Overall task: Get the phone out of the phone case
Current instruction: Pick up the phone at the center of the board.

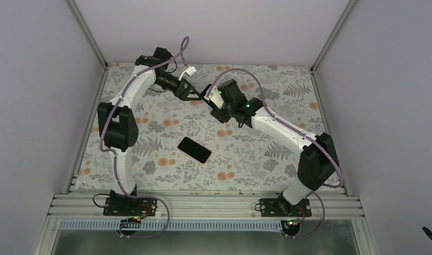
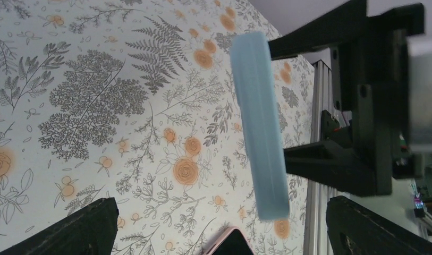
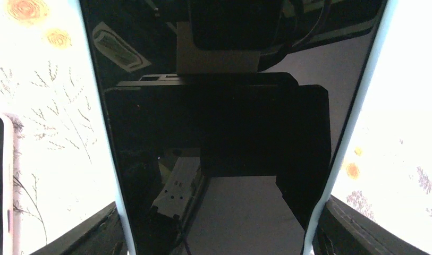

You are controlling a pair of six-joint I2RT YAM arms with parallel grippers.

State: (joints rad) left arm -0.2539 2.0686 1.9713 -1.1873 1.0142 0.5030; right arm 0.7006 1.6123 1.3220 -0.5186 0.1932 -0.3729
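Top view: a dark, slim phone (image 1: 194, 149) lies flat mid-tabletop (image 1: 267, 159), well apart from both arms.

Left wrist view: the left pincer (image 2: 221, 212) gapes wide and empty. The pale blue phone case (image 2: 259, 125) hangs edge-on in the air, thin, matte and probably light and bendy at its rim.

Right wrist view: the right pincer (image 3: 219, 223) clamps the case across its long edges. Its glossy black face looks slippery, so the rims seem the safer hold. Screen or bare back cannot be told.

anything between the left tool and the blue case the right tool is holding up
Nothing visible. The blue case hangs edge-on in open air ahead of the open left tool, gripped from the far side by the right tool. A phone lies on the table below, off that line.
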